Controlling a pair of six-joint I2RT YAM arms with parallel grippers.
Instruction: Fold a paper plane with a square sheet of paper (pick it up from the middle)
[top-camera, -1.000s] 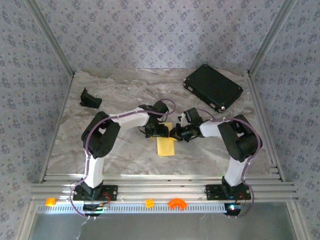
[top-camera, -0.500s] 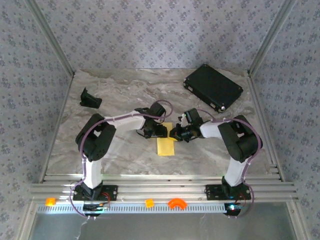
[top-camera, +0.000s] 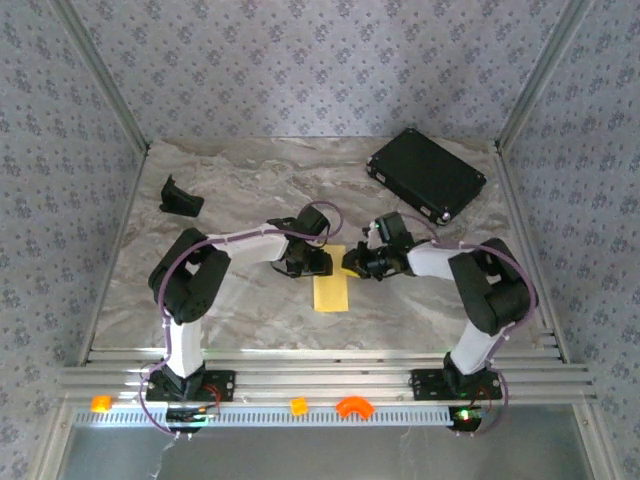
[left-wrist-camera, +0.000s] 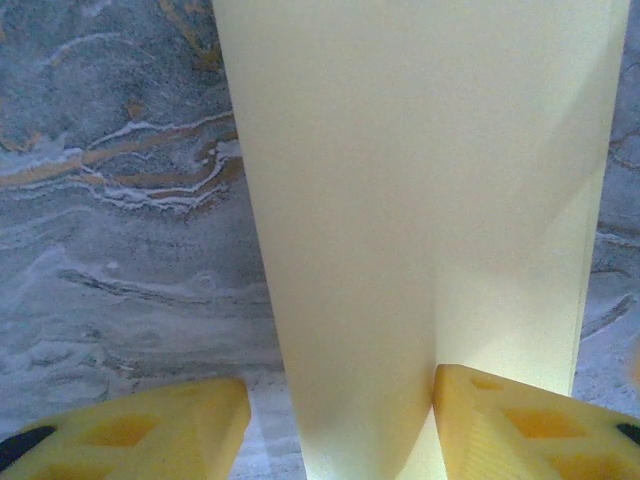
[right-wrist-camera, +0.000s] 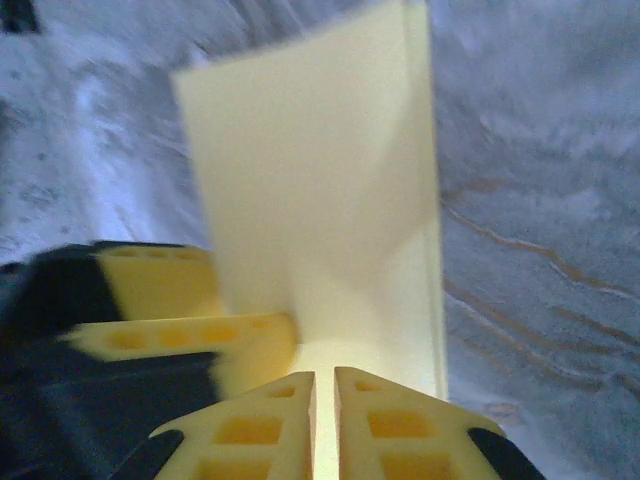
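Note:
The square sheet of paper (top-camera: 332, 290) lies mid-table, folded into a narrow pale-yellow strip. My left gripper (top-camera: 318, 264) is at its upper left corner and my right gripper (top-camera: 352, 266) at its upper right. In the left wrist view a raised flap of the sheet (left-wrist-camera: 400, 200) stands between the wide-apart jaws of the left gripper (left-wrist-camera: 340, 420); the right finger (left-wrist-camera: 520, 420) touches it and the left finger stays clear. In the right wrist view the right gripper (right-wrist-camera: 324, 385) hovers over the sheet (right-wrist-camera: 320, 180), jaws a thin slit apart, beside a left-gripper finger (right-wrist-camera: 190, 340).
A black rectangular case (top-camera: 427, 175) lies at the back right and a small black holder (top-camera: 180, 198) at the back left of the marble table (top-camera: 250, 170). Small orange pieces (top-camera: 352, 407) sit on the front rail. Aluminium posts frame the sides.
The right jaws have parted from shut to a thin slit, and that arm's elbow swung right. The left jaws have narrowed a little. The sheet stays in place.

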